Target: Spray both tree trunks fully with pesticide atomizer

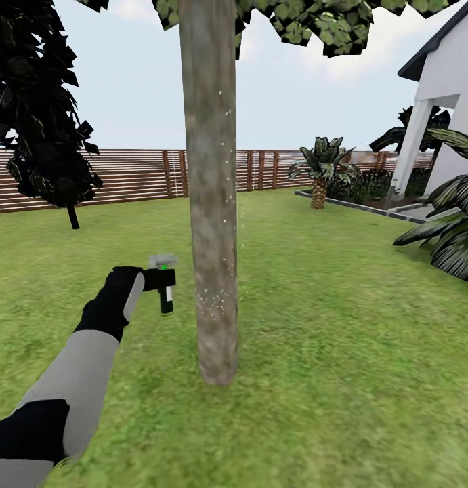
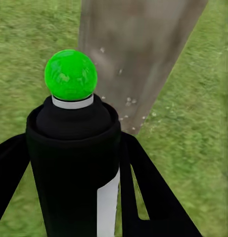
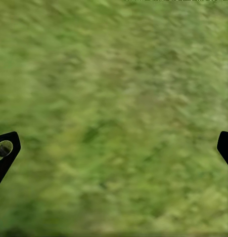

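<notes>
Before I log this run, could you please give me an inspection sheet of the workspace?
Surface: lawn, green.
Job's things: atomizer, dark with a green cap, in the left gripper, beside the trunk; pale specks on the trunk.
Clutter: nothing seen.
Grippers: left shut on the atomizer; right gripper open over grass.
Cables: nothing seen.
Surroundings: slatted fence, palm, white house, dark conifer.

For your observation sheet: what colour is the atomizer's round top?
Bright green cap on the near-black atomizer; clearest in the left wrist view.
</notes>
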Tool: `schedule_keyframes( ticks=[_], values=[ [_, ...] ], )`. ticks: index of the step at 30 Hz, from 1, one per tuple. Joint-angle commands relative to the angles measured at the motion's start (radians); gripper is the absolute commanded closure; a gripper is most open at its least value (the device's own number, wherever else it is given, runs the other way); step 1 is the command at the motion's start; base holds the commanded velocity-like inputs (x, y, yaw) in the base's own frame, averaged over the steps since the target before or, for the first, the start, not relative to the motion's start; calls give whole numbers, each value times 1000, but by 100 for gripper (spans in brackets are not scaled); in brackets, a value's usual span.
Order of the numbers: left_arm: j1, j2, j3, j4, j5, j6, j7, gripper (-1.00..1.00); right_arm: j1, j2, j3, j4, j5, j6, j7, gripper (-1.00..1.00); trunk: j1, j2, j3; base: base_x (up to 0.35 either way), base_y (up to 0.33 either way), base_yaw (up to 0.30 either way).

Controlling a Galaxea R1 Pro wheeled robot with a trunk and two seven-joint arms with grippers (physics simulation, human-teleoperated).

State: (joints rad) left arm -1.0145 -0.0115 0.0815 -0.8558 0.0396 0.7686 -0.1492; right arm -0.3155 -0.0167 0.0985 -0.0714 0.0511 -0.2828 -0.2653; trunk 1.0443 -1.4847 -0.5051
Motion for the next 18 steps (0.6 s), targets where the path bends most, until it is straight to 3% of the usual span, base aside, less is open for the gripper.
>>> schedule_keyframes(
  ticks=[1, 3, 5, 8, 9, 14, 18],
  values=[
    [-28, -3, 4, -3, 19, 25, -2, 100, -1, 0, 7, 1, 5, 1, -8, -100, 0, -1, -1, 0, 0, 0],
    [-59, -4, 4, -5, 48, 70, -2, 100, -1, 0, 7, 1, 6, 1, -7, -100, 0, -1, -1, 0, 0, 0],
    [-132, -6, 3, -5, 109, 132, -1, 100, -1, 0, 7, 1, 6, 1, -8, -100, 0, -1, -1, 0, 0, 0],
    [-198, -7, 3, 3, 127, 149, -1, 100, -1, 0, 7, 1, 6, 1, -8, -100, 0, -1, -1, 0, 0, 0],
    [-282, -7, 3, 22, 133, 180, 0, 100, -1, 0, 7, 1, 6, 1, -8, -100, 0, -1, -1, 0, 0, 0],
    [-459, -7, 3, 122, 135, 214, 2, 100, -1, 0, 7, 1, 6, 1, -7, -100, 0, -1, -1, 0, 0, 0],
    [-546, -7, 3, 145, 135, 218, 2, 100, -1, 0, 7, 1, 6, 1, -8, -100, 0, -1, -1, 0, 0, 0]
  ],
)
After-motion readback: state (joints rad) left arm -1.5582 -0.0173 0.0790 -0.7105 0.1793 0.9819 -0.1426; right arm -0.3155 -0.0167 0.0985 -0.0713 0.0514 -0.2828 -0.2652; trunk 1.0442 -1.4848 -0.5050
